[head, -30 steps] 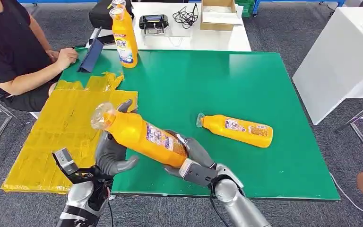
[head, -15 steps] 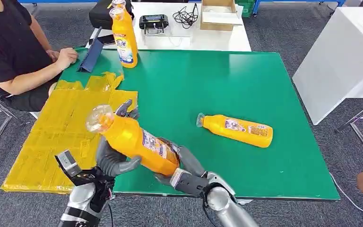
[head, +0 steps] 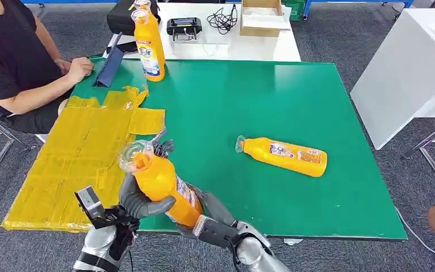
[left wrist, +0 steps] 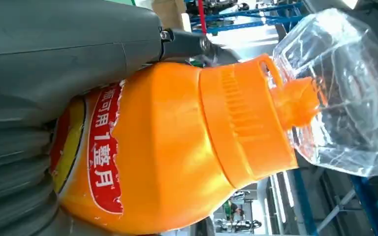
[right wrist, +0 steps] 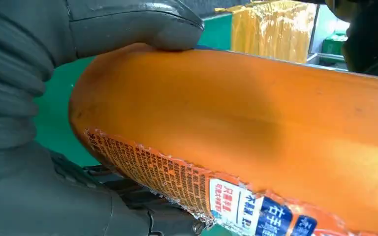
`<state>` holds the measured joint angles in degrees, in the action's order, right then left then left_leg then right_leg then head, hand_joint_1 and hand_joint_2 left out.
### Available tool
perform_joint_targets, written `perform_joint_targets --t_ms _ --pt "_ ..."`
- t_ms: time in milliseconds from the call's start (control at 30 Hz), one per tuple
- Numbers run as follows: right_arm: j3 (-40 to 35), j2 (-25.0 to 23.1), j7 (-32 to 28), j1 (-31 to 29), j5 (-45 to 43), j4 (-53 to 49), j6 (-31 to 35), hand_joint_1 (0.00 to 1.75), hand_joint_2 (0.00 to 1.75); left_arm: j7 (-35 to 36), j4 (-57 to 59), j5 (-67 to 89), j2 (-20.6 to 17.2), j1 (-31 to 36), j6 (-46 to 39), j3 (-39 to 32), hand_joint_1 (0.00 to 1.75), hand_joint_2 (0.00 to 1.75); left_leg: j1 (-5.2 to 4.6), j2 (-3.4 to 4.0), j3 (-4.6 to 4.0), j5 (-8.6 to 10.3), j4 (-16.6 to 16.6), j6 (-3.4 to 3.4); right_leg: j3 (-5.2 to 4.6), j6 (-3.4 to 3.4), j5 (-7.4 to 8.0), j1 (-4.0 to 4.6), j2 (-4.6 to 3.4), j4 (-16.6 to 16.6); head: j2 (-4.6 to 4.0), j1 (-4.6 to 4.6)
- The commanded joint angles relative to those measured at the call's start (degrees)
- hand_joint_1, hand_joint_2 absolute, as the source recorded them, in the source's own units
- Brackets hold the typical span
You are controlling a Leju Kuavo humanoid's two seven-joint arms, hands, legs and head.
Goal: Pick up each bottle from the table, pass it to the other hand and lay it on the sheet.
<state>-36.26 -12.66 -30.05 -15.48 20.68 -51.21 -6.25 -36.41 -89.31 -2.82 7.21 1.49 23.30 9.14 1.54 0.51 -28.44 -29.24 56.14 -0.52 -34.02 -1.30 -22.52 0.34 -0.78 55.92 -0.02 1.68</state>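
Note:
Both hands grip one orange bottle (head: pixel 161 184) with a clear cap, held tilted over the front edge of the green table (head: pixel 249 96). My left hand (head: pixel 141 195) wraps its upper body near the neck; the bottle's (left wrist: pixel 177 147) cap end fills the left wrist view. My right hand (head: pixel 209 218) clasps the bottle's base from below, with its thumb (right wrist: pixel 138 24) pressed on the orange side (right wrist: pixel 275 123). A second orange bottle (head: pixel 283 155) lies on its side on the table to the right. A third (head: pixel 149 45) stands upright at the far left. The yellow sheet (head: pixel 76 156) lies left of the held bottle.
A person in black sits at the far left with a hand (head: pixel 79 69) by a dark tablet (head: pixel 110 67). A white table (head: pixel 226 34) behind holds a box, cables and a device. Another white table (head: pixel 408 68) stands to the right.
The held bottle has swung more upright and come closer to me along the front edge, its cap shifting slightly right. My right hand has dropped lower under the base. The other bottles are unmoved.

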Motion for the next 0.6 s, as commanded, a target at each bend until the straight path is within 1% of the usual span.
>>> perform_joint_targets --t_ms 33,100,200,233,267,300,467,500,533,600 --pt "-2.3 0.6 0.1 -0.9 0.6 6.1 0.1 1.75 1.75 -0.1 1.1 0.4 -1.0 2.6 -0.5 1.9 1.75 1.75 -0.05 -0.20 0.24 -0.02 -0.2 0.11 0.26 -0.03 -0.09 -0.03 0.22 -0.1 0.00 -0.02" --pt "-2.2 0.6 0.1 -0.9 0.7 6.0 0.3 1.75 1.75 -0.6 0.7 0.2 -0.8 2.4 -0.6 1.5 1.75 1.75 -0.02 -0.14 0.11 0.00 -0.1 0.07 0.14 -0.02 -0.05 -0.01 0.15 -0.1 0.00 0.00" --pt "-1.5 0.9 0.0 -1.2 0.8 6.1 0.8 1.75 1.75 -1.5 0.0 0.7 -0.5 2.6 -1.2 1.1 1.75 1.75 -0.05 -0.21 0.20 -0.01 -0.1 0.11 0.23 -0.04 -0.08 -0.04 0.23 -0.1 0.00 -0.02" --pt "-1.3 1.1 0.0 -1.3 0.8 6.0 0.9 1.75 1.75 -1.5 0.0 0.8 -0.6 2.7 -1.1 1.0 1.75 1.75 -0.01 -0.16 0.08 0.01 -0.1 0.07 0.13 -0.03 -0.04 0.00 0.18 -0.1 0.00 -0.02" --pt "-0.9 1.3 -0.1 -1.4 0.7 5.8 1.0 1.75 1.75 -1.6 0.0 0.9 -0.5 2.8 -1.2 0.8 1.75 1.75 -0.05 -0.22 0.19 0.00 -0.1 0.12 0.23 -0.04 -0.07 -0.03 0.24 -0.1 0.00 -0.02" --pt "-0.3 1.6 -0.2 -1.3 0.6 5.3 1.2 1.75 1.75 -1.8 -0.1 1.1 -0.3 2.8 -1.4 0.5 1.75 1.75 -0.03 -0.16 0.07 0.01 -0.1 0.07 0.10 -0.03 -0.04 -0.02 0.17 0.0 0.00 -0.02" --pt "2.1 3.2 -0.3 -0.2 1.4 1.7 2.0 1.75 1.75 -1.8 -0.1 3.1 0.1 2.7 -3.1 -0.1 1.75 1.75 -0.05 -0.30 0.19 0.00 -0.1 0.14 0.25 -0.05 -0.09 -0.03 0.32 -0.1 0.00 -0.02" --pt "2.5 3.7 -0.4 -0.3 2.5 0.7 2.8 1.75 1.75 -2.0 0.0 4.1 0.2 3.1 -4.2 -0.3 1.75 1.75 -0.04 -0.25 0.11 0.01 -0.1 0.10 0.16 -0.04 -0.07 -0.02 0.26 -0.1 0.00 0.00" --pt "2.6 4.0 0.1 -0.4 4.7 -0.2 5.8 1.75 1.75 -2.1 -0.1 5.7 0.5 3.3 -6.4 -0.9 1.75 1.75 -0.06 -0.31 0.19 0.00 -0.1 0.13 0.24 -0.06 -0.10 -0.04 0.33 -0.1 0.00 -0.02" --pt "3.6 4.2 2.4 -0.4 8.0 -2.2 8.7 1.75 1.75 -3.0 -1.2 8.5 1.0 3.4 -9.5 -1.8 1.75 1.75 -0.07 -0.33 0.17 0.01 -0.1 0.14 0.23 -0.06 -0.10 -0.05 0.36 -0.1 0.00 -0.02"
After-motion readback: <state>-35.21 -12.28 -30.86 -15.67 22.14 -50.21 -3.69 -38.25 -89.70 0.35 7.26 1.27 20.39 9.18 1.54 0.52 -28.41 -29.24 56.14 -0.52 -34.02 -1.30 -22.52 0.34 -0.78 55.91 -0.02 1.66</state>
